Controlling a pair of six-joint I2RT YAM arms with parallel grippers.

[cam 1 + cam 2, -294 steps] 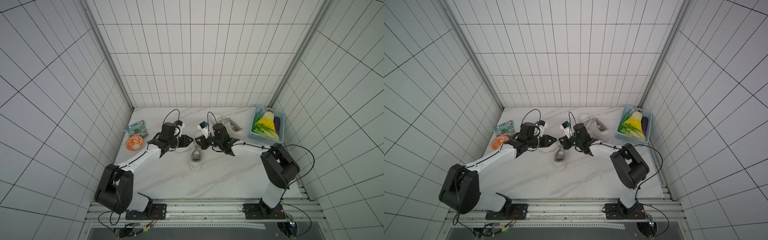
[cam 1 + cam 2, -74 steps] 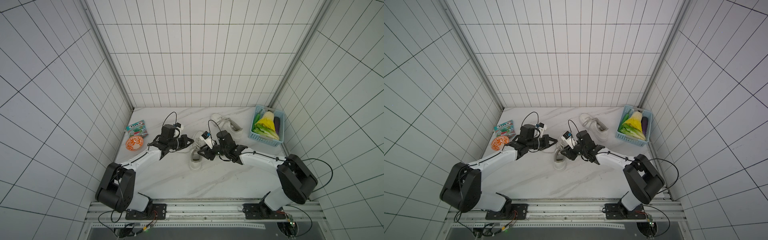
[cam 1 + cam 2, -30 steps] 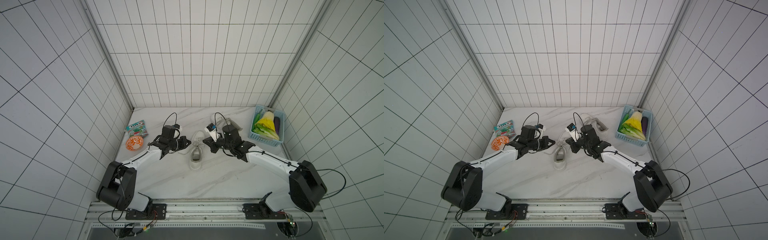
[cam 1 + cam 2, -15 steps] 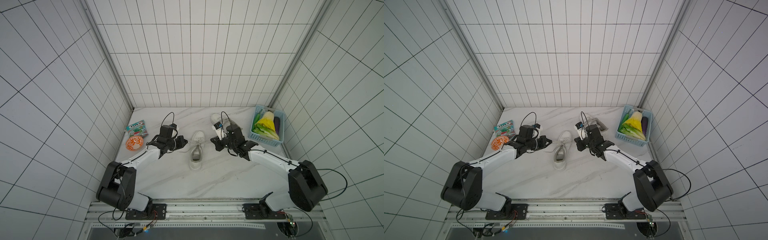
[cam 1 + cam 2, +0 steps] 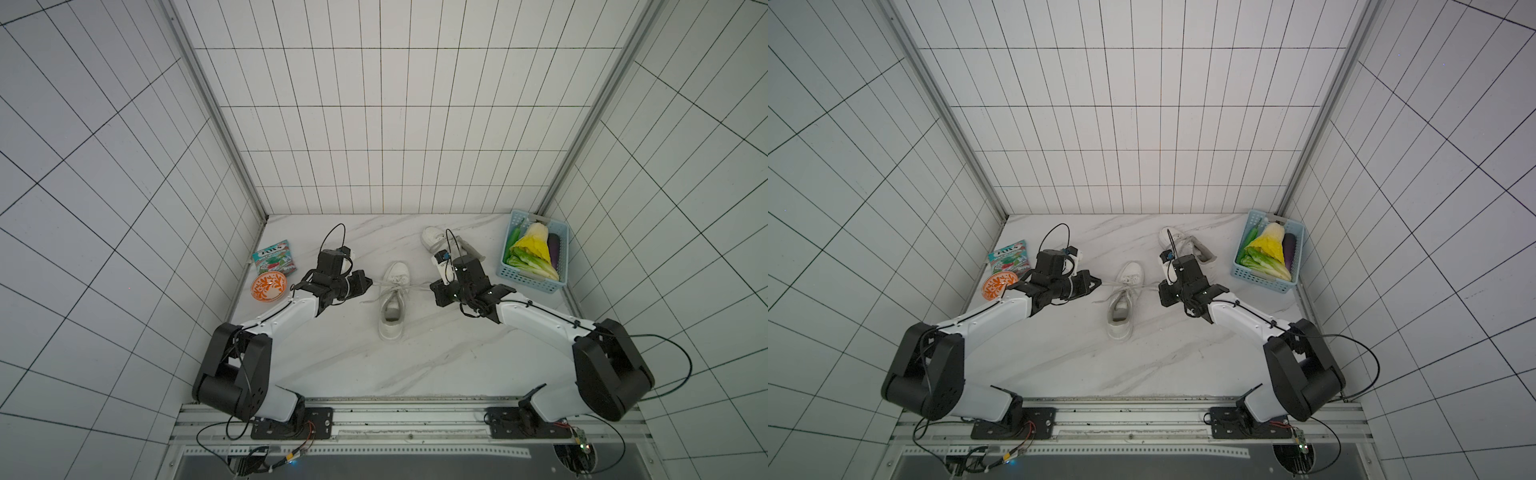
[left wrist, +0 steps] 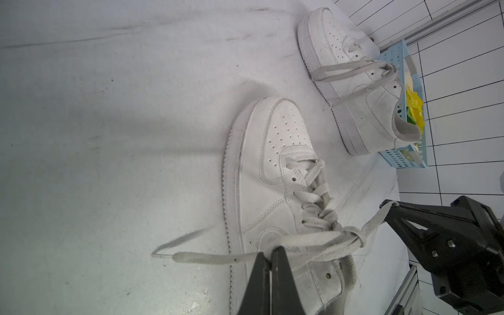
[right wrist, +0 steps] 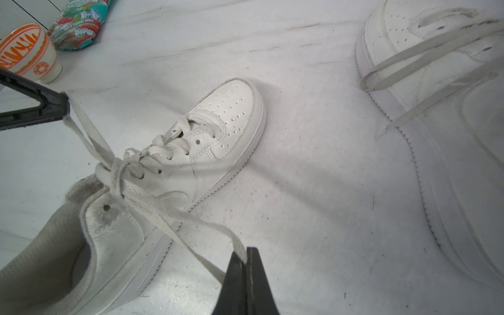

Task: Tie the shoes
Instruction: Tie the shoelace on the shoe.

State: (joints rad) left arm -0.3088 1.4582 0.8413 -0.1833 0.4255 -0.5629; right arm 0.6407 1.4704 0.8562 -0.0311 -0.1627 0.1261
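Observation:
One white shoe (image 5: 392,299) (image 5: 1122,301) stands mid-table with its toe to the back wall. Its laces cross in a knot (image 6: 354,235) (image 7: 116,169) over the tongue and run out taut to both sides. My left gripper (image 5: 368,282) (image 6: 270,249) is shut on the left lace loop, just left of the shoe. On the other side, my right gripper (image 5: 434,286) (image 7: 245,256) is shut on the right lace loop. The other shoe (image 5: 436,241) (image 5: 1177,243) lies at the back behind my right wrist, with its laces loose.
A blue basket (image 5: 532,283) of vegetables stands at the back right against the wall. An orange patterned bowl (image 5: 269,286) and a snack packet (image 5: 275,261) sit at the left wall behind my left arm. Tiled walls close in three sides.
Both grippers have drawn outward from the shoe, the right one farther to the right. The laces now stretch straight and the knot has pulled in over the tongue.

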